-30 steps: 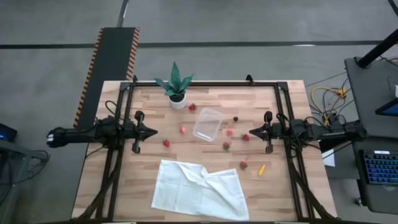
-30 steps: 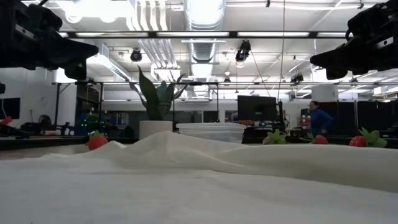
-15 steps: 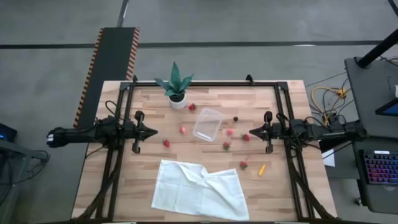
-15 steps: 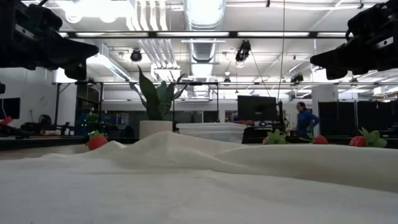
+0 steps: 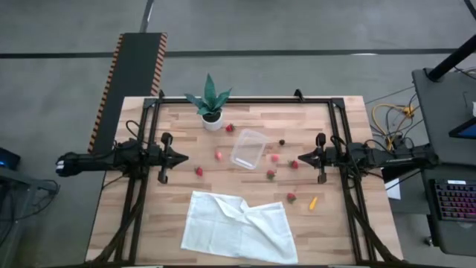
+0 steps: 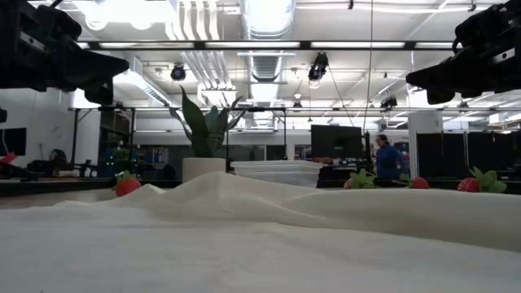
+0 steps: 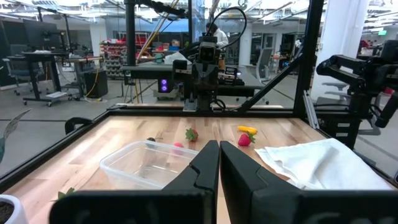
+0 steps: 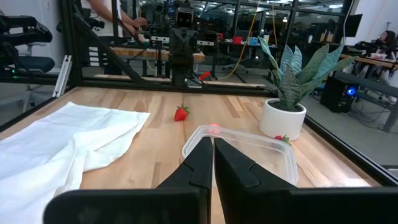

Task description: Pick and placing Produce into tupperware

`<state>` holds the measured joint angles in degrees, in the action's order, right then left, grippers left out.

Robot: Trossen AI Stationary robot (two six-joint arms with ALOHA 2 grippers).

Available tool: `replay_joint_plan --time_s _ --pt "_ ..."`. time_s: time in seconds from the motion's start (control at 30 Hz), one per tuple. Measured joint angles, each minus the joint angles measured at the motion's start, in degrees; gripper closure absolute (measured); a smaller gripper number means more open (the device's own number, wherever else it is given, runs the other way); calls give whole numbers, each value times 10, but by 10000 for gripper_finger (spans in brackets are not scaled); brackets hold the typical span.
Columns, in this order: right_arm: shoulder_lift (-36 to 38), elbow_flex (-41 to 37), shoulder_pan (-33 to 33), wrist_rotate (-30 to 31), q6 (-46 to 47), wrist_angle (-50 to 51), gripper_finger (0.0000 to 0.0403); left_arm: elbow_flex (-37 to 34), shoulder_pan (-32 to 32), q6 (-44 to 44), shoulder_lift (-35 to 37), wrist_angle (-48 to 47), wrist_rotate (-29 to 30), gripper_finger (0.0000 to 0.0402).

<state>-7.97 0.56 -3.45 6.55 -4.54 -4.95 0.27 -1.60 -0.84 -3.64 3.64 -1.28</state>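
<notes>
Table (image 5: 178,119): wood top, black frame round the edge.

Tub (image 5: 248,148): clear, lidless, near table centre, sits at a slight angle. Looks empty from the high view. Also seen in left wrist view (image 7: 146,163) and right wrist view (image 8: 249,146).

Produce, all loose on table, none in tub:
- Red berry (image 5: 230,127) just beside the pot, far side of tub.
- Red berry (image 5: 219,155) just left of tub.
- Red berry (image 5: 198,171) nearer left arm.
- Dark berry (image 5: 282,141) right of tub, far side.
- Red berries (image 5: 274,157) and (image 5: 294,164) right of tub.
- Red berry (image 5: 270,174) near tub's near-right corner.
- Red berry (image 5: 291,196) and orange piece (image 5: 313,202) near cloth's right end.

Left pincer (image 5: 184,158): at left side of table, raised, tips point toward centre, fingers shut tight, holds nothing. Wrist view confirms fingers (image 7: 202,165) pressed together.

Right pincer (image 5: 300,158): at right side, raised, mirrors the left, fingers shut tight, holds nothing. Fingers (image 8: 202,155) together in its wrist view.

Other: white cloth (image 5: 239,225), rumpled, along near edge. Plant (image 5: 210,100) in white pot at far edge. Person (image 6: 384,159) in the room behind, low view.
</notes>
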Motion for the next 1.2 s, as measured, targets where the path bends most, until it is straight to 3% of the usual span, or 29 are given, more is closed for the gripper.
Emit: replay_joint_plan --time_s 0.73,0.93,1.2 --pt "0 0 0 0 0 -2 394 0 0 1 0 4 0 402" --pt "0 0 0 -5 62 -5 394 0 0 1 0 4 0 402" --pt "0 0 0 -5 46 -5 394 0 0 0 0 18 0 402"
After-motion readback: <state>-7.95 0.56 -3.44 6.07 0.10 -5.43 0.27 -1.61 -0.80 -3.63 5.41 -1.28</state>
